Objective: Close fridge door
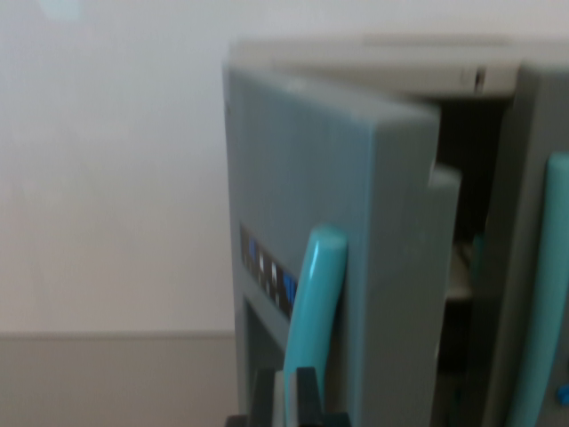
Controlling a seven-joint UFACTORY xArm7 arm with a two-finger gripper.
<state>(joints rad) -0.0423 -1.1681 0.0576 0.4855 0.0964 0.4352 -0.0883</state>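
A grey toy fridge fills the wrist view's right half. Its left door (329,205) stands partly open, swung out toward me, with a teal handle (316,302) running down its front and a small blue-lit panel (267,271) beside it. Behind the door's edge, the dark interior (467,178) shows with a shelf. The right door (533,222) is flush, carrying its own teal handle (551,302). My gripper (286,400) is at the bottom edge, its dark fingertips either side of the foot of the left door's handle; the picture is blurred and the fingers are mostly cut off.
A plain pale wall (107,178) takes up the wrist view's left, meeting a grey floor or counter (116,382) along the bottom. The fridge's top edge (382,53) shows above the open door.
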